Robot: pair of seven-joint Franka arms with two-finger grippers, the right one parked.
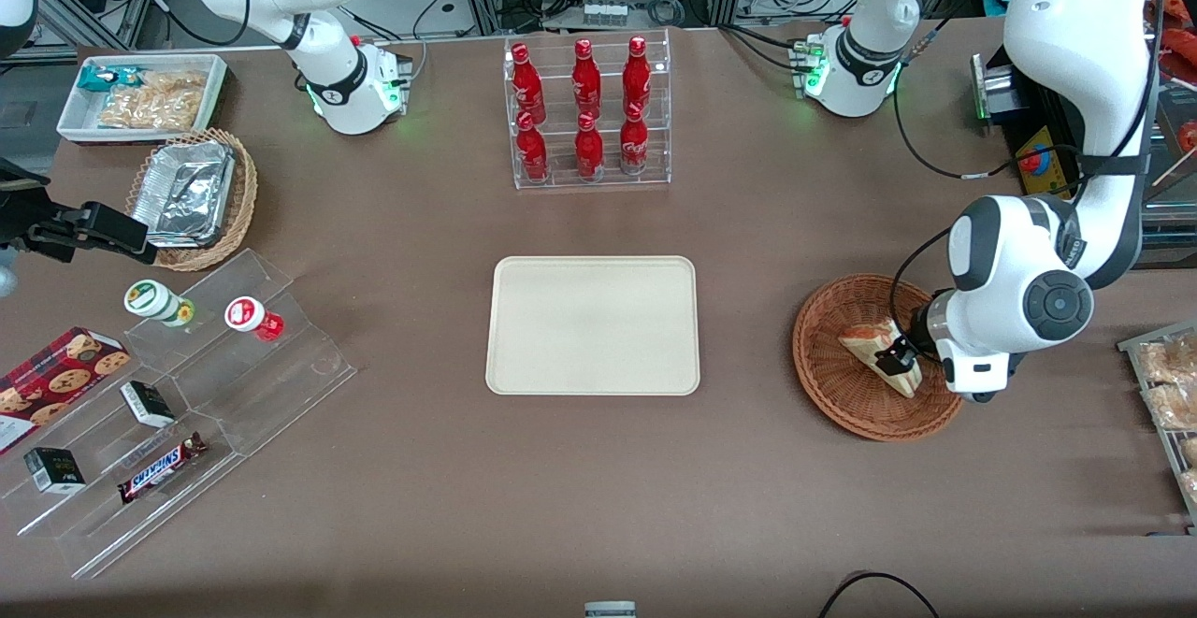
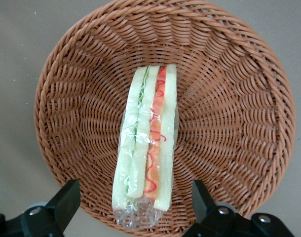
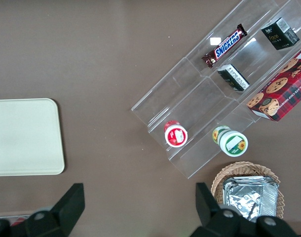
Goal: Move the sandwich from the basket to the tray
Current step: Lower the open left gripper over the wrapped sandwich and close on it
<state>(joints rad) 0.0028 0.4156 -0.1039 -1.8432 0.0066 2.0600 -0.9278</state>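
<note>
The sandwich (image 1: 870, 339), a plastic-wrapped wedge of pale bread with red and green filling, lies in the reddish-brown wicker basket (image 1: 835, 392) toward the working arm's end of the table. My gripper (image 1: 901, 357) hangs low over the basket, at the sandwich's wide end. In the left wrist view the sandwich (image 2: 146, 143) rests on the basket floor (image 2: 234, 108), and my gripper (image 2: 134, 191) is open, with one black finger (image 2: 66, 200) on each side of the wrapped end and not touching it. The cream tray (image 1: 594, 324) lies bare at the table's middle, beside the basket.
A clear rack of red bottles (image 1: 587, 113) stands farther from the front camera than the tray. Toward the parked arm's end are a tan basket with foil trays (image 1: 192, 195), a white snack bin (image 1: 142, 99) and an acrylic step stand (image 1: 187, 403). Bagged pastries (image 1: 1169, 394) lie near the basket.
</note>
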